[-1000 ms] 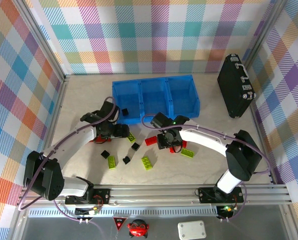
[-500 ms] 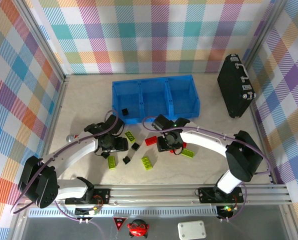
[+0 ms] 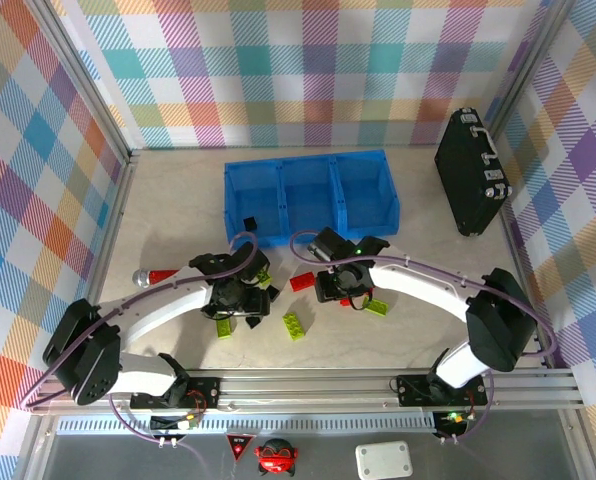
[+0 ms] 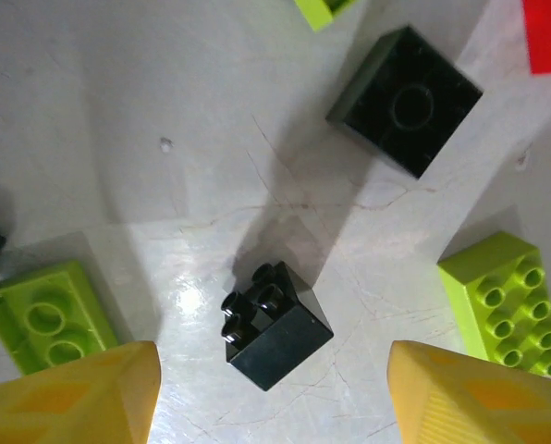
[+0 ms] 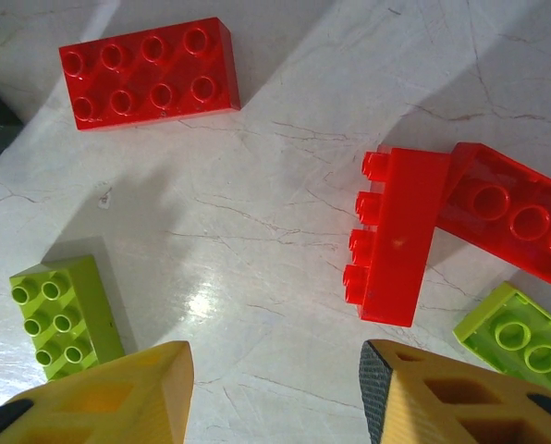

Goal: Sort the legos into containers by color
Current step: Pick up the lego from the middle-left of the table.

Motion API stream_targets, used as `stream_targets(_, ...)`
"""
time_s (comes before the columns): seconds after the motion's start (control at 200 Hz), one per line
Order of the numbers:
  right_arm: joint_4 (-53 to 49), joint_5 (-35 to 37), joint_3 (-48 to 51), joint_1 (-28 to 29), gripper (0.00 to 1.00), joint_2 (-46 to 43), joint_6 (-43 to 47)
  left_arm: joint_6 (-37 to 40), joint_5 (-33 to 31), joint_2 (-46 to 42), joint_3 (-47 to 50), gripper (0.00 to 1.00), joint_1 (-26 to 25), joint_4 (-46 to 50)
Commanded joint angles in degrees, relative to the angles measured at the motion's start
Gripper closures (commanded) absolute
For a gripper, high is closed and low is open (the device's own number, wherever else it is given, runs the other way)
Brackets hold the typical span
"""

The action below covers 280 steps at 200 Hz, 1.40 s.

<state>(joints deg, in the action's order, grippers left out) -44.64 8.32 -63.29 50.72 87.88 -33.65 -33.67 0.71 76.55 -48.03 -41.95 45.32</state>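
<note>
Directly under my left end effector (image 4: 274, 375) a small black lego (image 4: 275, 324) lies on the table (image 4: 165, 111), its studs turned sideways. It sits in the gap between my yellow fingers (image 4: 81, 398), which are spread wide and touch nothing. A second black lego (image 4: 405, 100) lies hollow side up a little farther off, with a lime-green lego (image 4: 502, 301) to one side and an upturned lime-green piece (image 4: 44, 314) to the other. My right end effector (image 5: 275, 370) is likewise released, its jaws apart over bare table, gripping nothing. Just beyond it a red lego (image 5: 396, 236) rests on its side, touching an upturned red one (image 5: 516, 217). A flat red brick (image 5: 151, 72) lies apart from them, and a small lime-green brick (image 5: 63, 310) sits near my one finger. From above, both end effectors hang over this scatter of bricks in the middle of the table. The containers (image 3: 313, 195), three joined blue bins, stand at the far side, and one black brick (image 3: 248, 222) lies in the left bin. A black case (image 3: 471, 185) stands well apart to the right, and a red bar (image 3: 153, 277) lies to the left.
</note>
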Motion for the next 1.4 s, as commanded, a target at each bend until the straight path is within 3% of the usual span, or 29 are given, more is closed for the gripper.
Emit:
stream_targets(0.0, -1.05, 0.82, 0.88, 0.35, 0.48, -1.66, 0.1, -1.54, -0.7, 2.3, -0.22, 0.33, -2.0, 1.35)
stream_targets(0.245, -1.06, 0.65, 1.3, 0.35, 0.48, -2.24, -0.28, -3.44, -3.66, 7.76, -0.83, 0.36, -5.57, 0.65)
stream_targets(0.495, -1.33, 1.18, 1.72, 0.35, 0.48, -2.72, -0.81, -5.61, -5.24, 10.78, -0.45, 0.47, -6.92, -1.98)
stream_targets(0.97, -1.67, 1.3, 1.5, 0.35, 0.48, -2.63, -1.08, -4.87, -6.81, 10.28, -1.0, 0.58, -7.01, -0.76)
stream_targets(1.395, -2.2, 1.94, 0.78, 0.39, 0.48, -3.02, -1.48, -4.14, -9.49, 8.2, -2.96, 0.63, -7.0, 0.94)
